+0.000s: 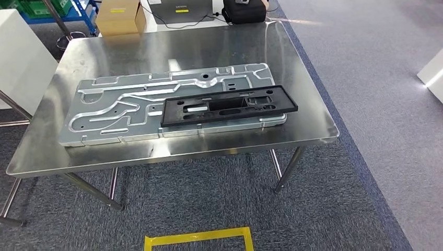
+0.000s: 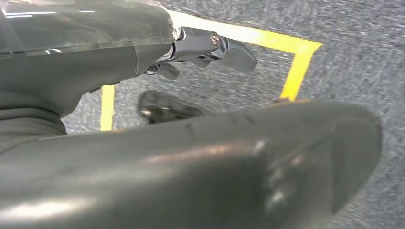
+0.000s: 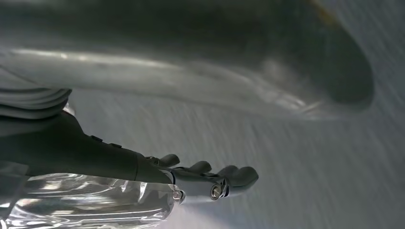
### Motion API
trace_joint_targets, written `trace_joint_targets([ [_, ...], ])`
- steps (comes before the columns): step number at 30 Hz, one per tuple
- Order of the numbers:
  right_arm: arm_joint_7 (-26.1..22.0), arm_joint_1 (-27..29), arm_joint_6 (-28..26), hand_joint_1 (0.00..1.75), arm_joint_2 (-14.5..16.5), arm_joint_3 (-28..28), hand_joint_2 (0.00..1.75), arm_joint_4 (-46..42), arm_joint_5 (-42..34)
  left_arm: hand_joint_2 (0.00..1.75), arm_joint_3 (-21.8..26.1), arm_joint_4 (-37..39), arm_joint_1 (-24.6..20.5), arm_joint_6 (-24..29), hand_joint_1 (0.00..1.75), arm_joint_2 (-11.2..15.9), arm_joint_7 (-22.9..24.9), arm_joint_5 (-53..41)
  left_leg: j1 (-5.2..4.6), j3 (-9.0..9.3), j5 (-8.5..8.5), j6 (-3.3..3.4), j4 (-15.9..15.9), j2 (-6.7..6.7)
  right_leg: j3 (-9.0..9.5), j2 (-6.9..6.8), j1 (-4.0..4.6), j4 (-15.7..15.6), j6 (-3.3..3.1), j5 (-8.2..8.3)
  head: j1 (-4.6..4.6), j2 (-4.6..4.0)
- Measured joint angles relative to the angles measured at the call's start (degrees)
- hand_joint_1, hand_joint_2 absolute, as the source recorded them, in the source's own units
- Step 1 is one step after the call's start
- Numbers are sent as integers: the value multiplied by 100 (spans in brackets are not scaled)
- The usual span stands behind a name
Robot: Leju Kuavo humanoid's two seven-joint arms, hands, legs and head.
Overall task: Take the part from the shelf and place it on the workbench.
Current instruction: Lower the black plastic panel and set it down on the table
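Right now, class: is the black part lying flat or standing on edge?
Flat. The black part lies face up on the grey plate on the steel table, its cut-outs facing up.

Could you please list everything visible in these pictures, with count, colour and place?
Table: one, steel, centre of the head view.
Plate: one, silver with cut-out channels, flat on the table.
Black part: one, long frame, lying on the plate's right half.
Tape: yellow outline on the grey carpet, in front of the table.
Box: one, cardboard, beyond the table.
Laptop: one, grey, beyond the table.
Bag: one, black, beyond the table.
Crates: green, far left on a blue rack.
Left hand: grey, holding nothing, above the taped carpet.
Right hand: dark, fingers loosely extended, holding nothing, above the carpet.
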Motion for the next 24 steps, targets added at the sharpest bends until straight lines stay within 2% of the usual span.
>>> trace_joint_targets([
  [1,90,-22,211,0,36,-9,0,70,1,0,-3,0,-1,-13,0,-1,12,-36,-7,125,122,17,13,0,-99,0,13,19,-1,59,-1,0],
  [2,152,-45,427,0,68,-14,0,132,12,0,-8,0,-3,-34,0,-2,31,-75,-21,353,308,45,-175,0,-191,2,24,42,0,115,-1,0],
  [3,174,-70,623,0,101,-15,0,182,41,0,-17,0,-7,-59,0,-2,54,-122,-44,674,449,85,-539,-1,-268,3,29,66,4,167,-1,0],
  [4,170,-94,774,0,133,-15,0,222,82,0,-31,0,-18,-83,0,-2,75,-168,-69,1028,489,129,-1019,1,-327,5,40,89,16,216,-1,0],
  [5,148,-118,885,0,166,-15,0,257,128,0,-47,0,-34,-100,0,-3,97,-209,-91,1324,447,164,-1462,1,-367,2,44,105,35,267,3,0],
  [6,110,-140,943,0,195,-14,0,286,181,0,-64,1,-49,-109,0,-7,114,-245,-115,1510,375,197,-1773,2,-389,-3,39,107,61,320,4,0],
  [7,69,-160,967,0,216,-10,0,310,233,0,-78,1,-59,-109,0,-14,134,-267,-130,1583,336,223,-1941,3,-400,-8,31,97,95,378,1,0],
  [9,-40,-183,998,0,237,9,0,356,366,0,-94,8,-60,-93,0,-52,170,-283,-132,1520,452,282,-2013,26,-432,-2,15,73,167,445,-10,0],
  [10,-89,-190,1023,0,240,30,0,372,437,0,-96,11,-59,-79,0,-74,182,-282,-120,1461,538,318,-2039,44,-472,8,8,132,200,335,-11,0],
  [11,-125,-193,1049,0,240,56,0,387,504,0,-97,14,-58,-66,0,-97,185,-281,-106,1385,629,345,-2062,60,-531,18,0,287,232,109,-8,0],
  [12,-143,-199,1068,0,240,89,0,397,561,0,-98,15,-60,-57,0,-114,184,-285,-96,1303,705,363,-2061,74,-606,24,-24,559,261,-213,-5,0],
  [13,-148,-203,1078,0,240,123,0,406,602,0,-102,16,-56,-53,0,-127,181,-299,-95,1209,772,372,-2049,78,-672,24,-44,916,294,-521,-1,0],
  [14,-142,-208,1079,0,242,152,0,417,627,0,-110,16,-55,-52,0,-139,180,-321,-94,1112,836,365,-2026,85,-718,23,-67,1284,327,-707,-1,0],
  [15,-136,-212,1078,0,245,173,0,428,639,0,-120,17,-56,-51,0,-148,178,-353,-92,1010,893,353,-1991,91,-720,23,-92,1572,359,-738,-1,0],
  [16,-134,-216,1074,0,248,186,0,438,637,0,-135,17,-59,-51,0,-154,177,-388,-87,899,944,335,-1942,96,-650,22,-119,1706,389,-626,-1,0],
  [17,-131,-220,1066,0,252,191,0,445,631,0,-152,16,-61,-51,0,-156,178,-419,-77,786,987,311,-1880,98,-491,22,-148,1647,416,-449,-1,0],
  [18,-129,-226,1057,0,259,192,0,448,624,0,-164,16,-63,-50,0,-157,178,-443,-68,676,1020,283,-1805,98,-234,21,-176,1393,440,-308,-1,0],
  [19,-123,-238,1051,0,274,193,0,452,620,0,-174,15,-62,-50,0,-155,176,-454,-64,570,1044,252,-1721,97,92,23,-190,990,457,-292,1,0],
  [20,-115,-252,1047,0,290,195,0,457,619,0,-179,15,-62,-52,0,-152,170,-460,-62,487,1066,216,-1646,96,390,30,-186,565,441,-379,-3,0],
  [21,-107,-264,1049,0,309,196,0,466,620,0,-180,15,-64,-56,0,-149,160,-461,-62,428,1096,176,-1589,96,599,33,-171,235,409,-493,-6,0],
  [22,-102,-272,1056,0,328,197,0,476,621,0,-181,15,-64,-61,0,-145,147,-462,-60,387,1135,136,-1560,97,696,38,-144,40,362,-588,-10,0],
  [24,-97,-259,1079,0,354,198,0,505,624,0,-183,15,-49,-65,0,-138,126,-468,-35,333,1188,52,-1540,92,638,22,-125,-14,241,-555,-13,0],
])
